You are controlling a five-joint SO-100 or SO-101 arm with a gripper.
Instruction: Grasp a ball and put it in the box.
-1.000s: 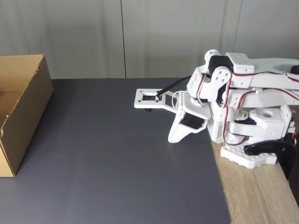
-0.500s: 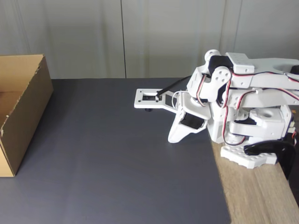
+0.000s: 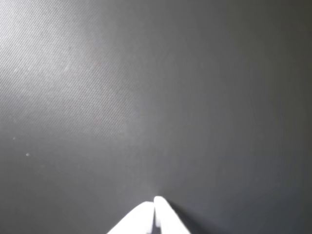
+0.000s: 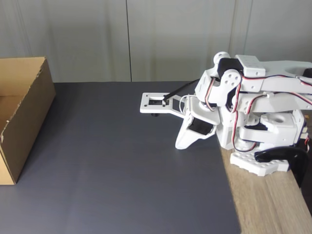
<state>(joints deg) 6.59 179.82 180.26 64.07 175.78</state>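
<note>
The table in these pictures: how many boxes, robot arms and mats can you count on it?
Cardboard box: 1
Robot arm, its gripper shut: 1
Dark mat: 1
Total: 3

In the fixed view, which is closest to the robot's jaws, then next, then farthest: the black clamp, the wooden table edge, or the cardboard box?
From the gripper:
1. Wooden table edge, lower right.
2. Black clamp, far right by the base.
3. Box, far left.
</note>
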